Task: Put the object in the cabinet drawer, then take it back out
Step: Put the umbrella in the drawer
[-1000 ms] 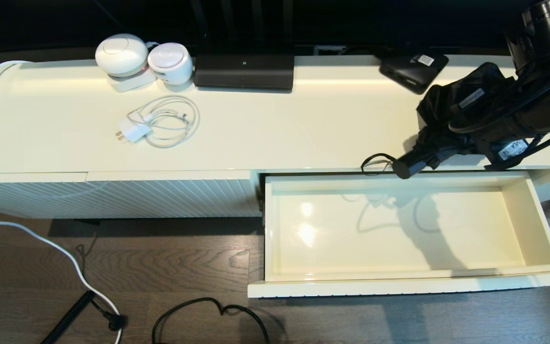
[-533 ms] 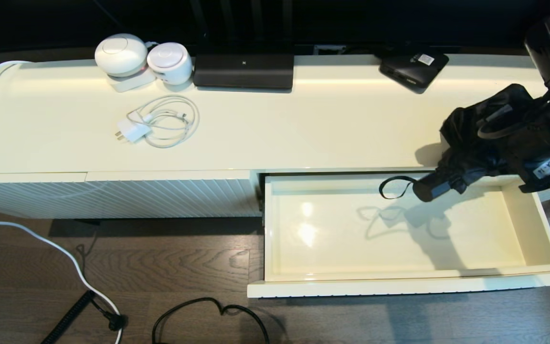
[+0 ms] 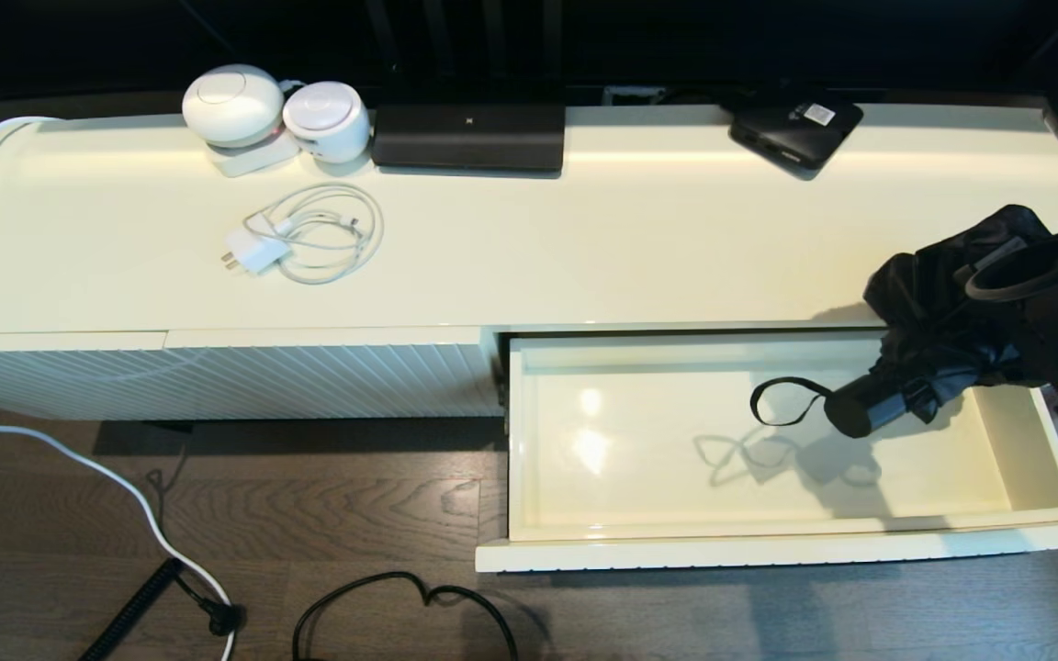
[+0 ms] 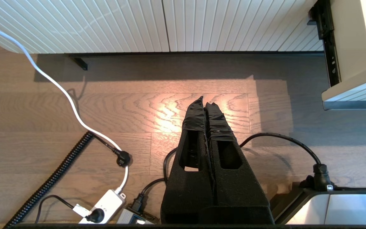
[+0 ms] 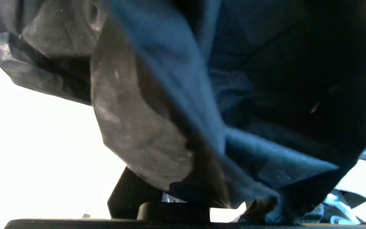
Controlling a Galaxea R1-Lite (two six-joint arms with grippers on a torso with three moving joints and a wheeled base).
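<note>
A long cream cabinet [image 3: 529, 248] seen from above, with its cabinet drawer [image 3: 1029, 431] pulled fully open at the right end. The drawer's glossy interior holds nothing yet.

The right gripper [image 3: 1025, 308] enters from the cabinet's right edge, clamped around the bunched fabric of a black folding umbrella [image 3: 938, 353]. The umbrella hangs in the air over the drawer's back right corner, tilted with its short handle [image 3: 860, 413] lowest and pointing toward the drawer's middle. A thin wrist loop [image 3: 782, 401] dangles off the handle. Shadows of handle and loop fall on the drawer floor, so the umbrella appears not to touch it. In the right wrist view, dark fabric fills almost everything.

The left gripper [image 4: 206, 106] hangs parked over the wooden floor in front of the cabinet, fingers pressed together, holding nothing.

The step in hand looks like the first half of the task: bringing the umbrella into the drawer. The next move probably calls for lowering it clear of the drawer's right wall and back rim until it rests on the floor, then letting go.

Along the cabinet's back edge sit two white round devices [image 3: 276, 115], a wide black device [image 3: 469, 136] and a flat black box [image 3: 795, 124]. A coiled white charger cable [image 3: 309, 234] lies toward the left.
</note>
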